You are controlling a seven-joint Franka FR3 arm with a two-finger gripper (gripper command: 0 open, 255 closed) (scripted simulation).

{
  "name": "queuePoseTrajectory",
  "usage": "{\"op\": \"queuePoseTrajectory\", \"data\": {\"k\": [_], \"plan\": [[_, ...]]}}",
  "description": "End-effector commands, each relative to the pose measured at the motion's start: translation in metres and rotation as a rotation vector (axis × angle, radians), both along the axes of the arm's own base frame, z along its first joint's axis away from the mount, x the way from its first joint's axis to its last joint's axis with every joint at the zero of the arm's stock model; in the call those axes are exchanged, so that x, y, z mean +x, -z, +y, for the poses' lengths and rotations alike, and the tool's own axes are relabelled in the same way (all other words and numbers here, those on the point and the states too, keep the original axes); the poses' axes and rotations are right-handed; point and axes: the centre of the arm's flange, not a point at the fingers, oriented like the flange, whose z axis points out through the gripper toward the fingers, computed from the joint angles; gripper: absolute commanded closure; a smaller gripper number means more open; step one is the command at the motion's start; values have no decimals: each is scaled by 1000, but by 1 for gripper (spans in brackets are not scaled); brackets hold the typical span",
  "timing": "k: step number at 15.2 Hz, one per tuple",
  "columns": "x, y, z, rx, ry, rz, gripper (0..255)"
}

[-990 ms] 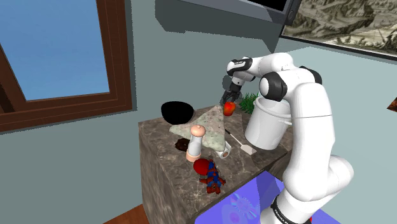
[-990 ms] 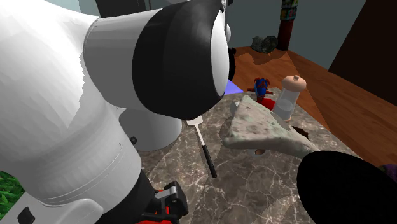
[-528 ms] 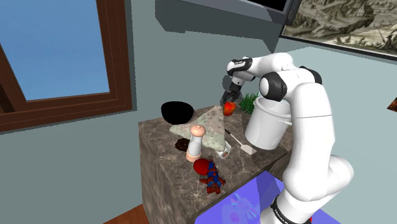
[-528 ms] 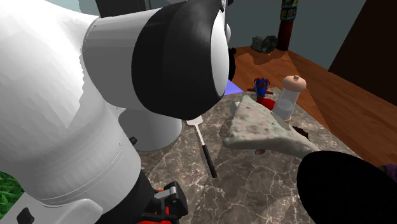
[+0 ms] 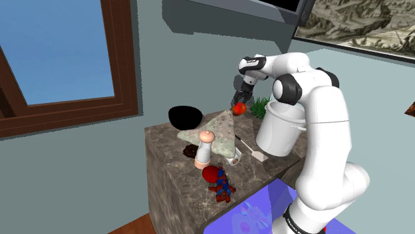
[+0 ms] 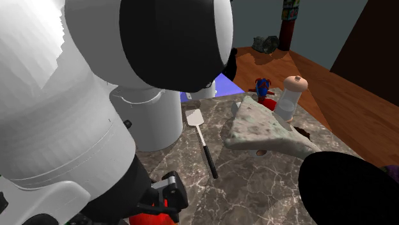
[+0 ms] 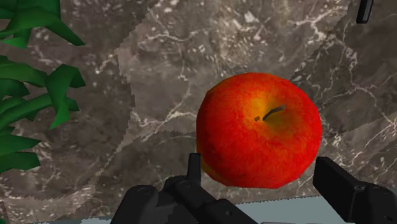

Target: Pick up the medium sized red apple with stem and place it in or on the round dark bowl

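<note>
In the gripper (image 5: pixel 239 104), the red apple (image 5: pixel 239 109), clasped between the two black fingers (image 7: pixel 340 184), one on each side, with the stem (image 7: pixel 273 113) turned toward the wrist camera. Compared with half a second ago, lifted a little higher, now hanging clear above the far edge of the worktop (image 5: pixel 174 159), near the corner with the green plant (image 5: pixel 261 104) and the white pot (image 5: pixel 279 129). In the second exterior view, raised together with the large arm joint, so that more of the spatula (image 6: pixel 203 144) lies uncovered. To my judgement this means: grasp done, lift begun, carry toward the goal not yet started. Left to do: travel along the far edge, over the tip of the grey-green triangular slab (image 5: pixel 223 127), to the round dark bowl (image 5: pixel 185 117) at the other far corner, at the shoulder view's left, for now well apart from the apple. Then lowering and release there. As for brands, labels or writing: nothing readable on the pot, on the pepper mill (image 5: pixel 205 146) or on anything else on the worktop.
</note>
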Motion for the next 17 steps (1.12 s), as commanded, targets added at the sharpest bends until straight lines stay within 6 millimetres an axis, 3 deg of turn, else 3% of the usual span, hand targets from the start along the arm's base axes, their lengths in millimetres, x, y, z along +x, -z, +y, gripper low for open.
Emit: {"op": "queuePoseTrajectory", "data": {"k": [1, 17], "plan": [[1, -11, 0, 0, 0, 0, 255], [1, -95, 0, 0, 0, 0, 255]]}}
